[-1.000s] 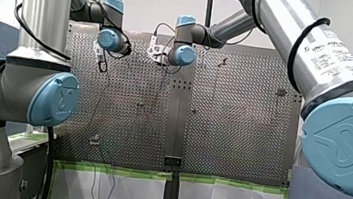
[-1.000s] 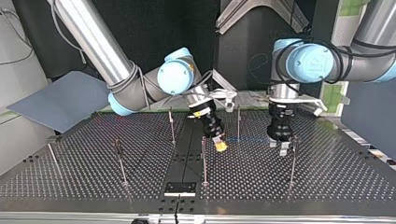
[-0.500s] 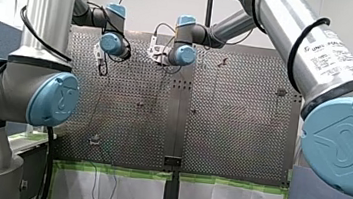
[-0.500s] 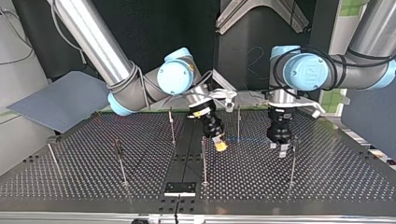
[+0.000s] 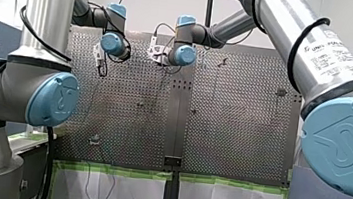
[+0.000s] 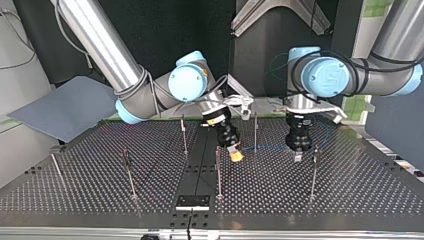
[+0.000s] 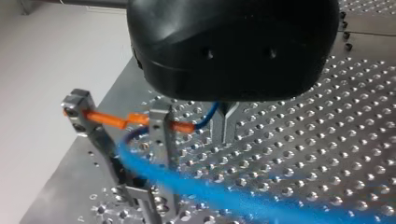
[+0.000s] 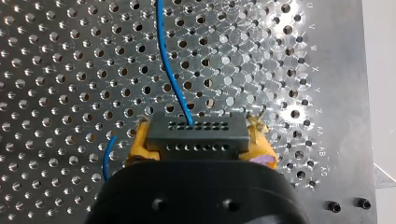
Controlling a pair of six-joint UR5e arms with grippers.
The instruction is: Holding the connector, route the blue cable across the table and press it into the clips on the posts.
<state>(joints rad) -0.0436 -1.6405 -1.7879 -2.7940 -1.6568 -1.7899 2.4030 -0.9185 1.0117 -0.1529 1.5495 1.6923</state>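
A: What has changed over the last second?

B: My left arm (image 6: 325, 75) has swung a little toward the top view's middle, and a slack loop of the blue cable (image 8: 168, 70) now shows beside its wrist. My right arm (image 6: 185, 82) has held its place.

A: Why are they set like that over the desk (image 6: 90, 170)?

B: As I read it, the right arm anchors one end low near the middle. The left works the run further along, by the post (image 6: 313, 172) at the top view's right. That way the line can be drawn level with a clip and pushed in.

A: And where does the cable lie?

B: It leaves the connector (image 8: 196, 133) and runs ahead over the perforated plate. In the top view it stretches from my right jaws, past a middle post (image 6: 255, 132), toward my left jaws.

A: The grip?

B: My right jaws are clenched on the connector, and the block sits squarely between the yellow pads (image 8: 139, 147) with its cable side facing outward. I cannot tell whether my left jaws are clamped or released. The cable sweeps just beneath them, blurred. An orange piece (image 7: 107, 120) joined to the blue reaches the head of the nearest post, but I cannot tell whether it is seated in the clip.
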